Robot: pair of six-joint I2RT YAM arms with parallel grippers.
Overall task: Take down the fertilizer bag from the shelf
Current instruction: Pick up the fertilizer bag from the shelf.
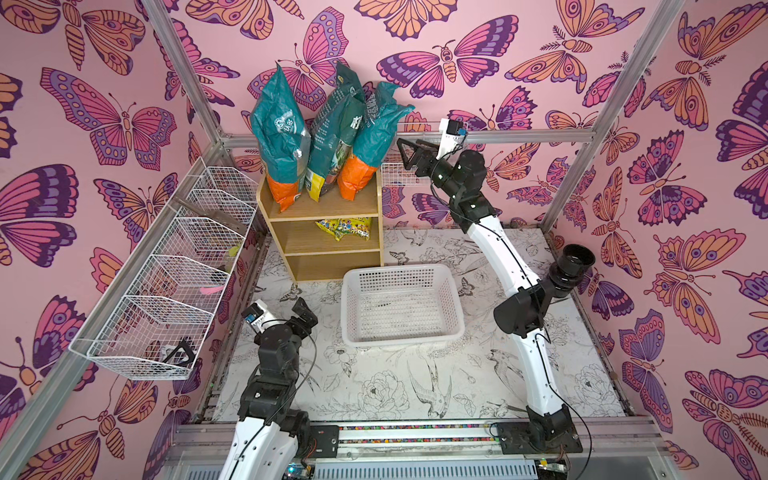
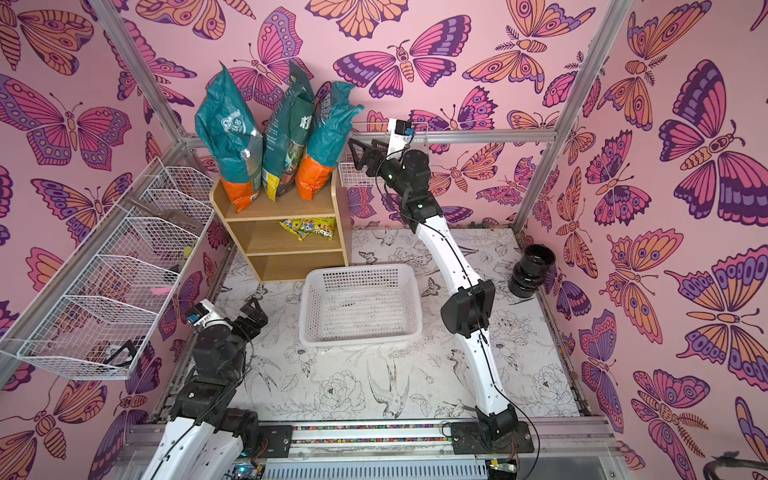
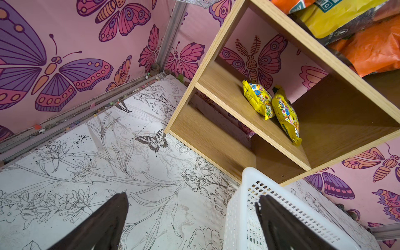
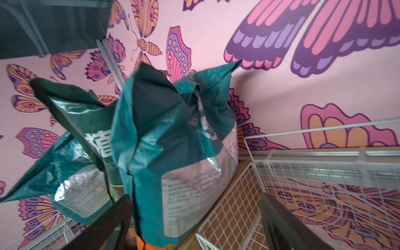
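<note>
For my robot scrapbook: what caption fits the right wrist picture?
Open right hand faces a teal fertilizer bag, with a white wire basket beside it.

Open air lies between my right end effector (image 1: 406, 153) and the crumpled teal-and-orange fertilizer bag (image 1: 376, 133). Below me, a small white wire basket (image 1: 392, 171) sits just beside the light-wood shelf (image 1: 324, 209). That bag touches the dark-green middle bag (image 1: 338, 120).

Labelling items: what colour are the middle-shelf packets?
Yellow packets with multicoloured print; best in the left wrist view.
</note>
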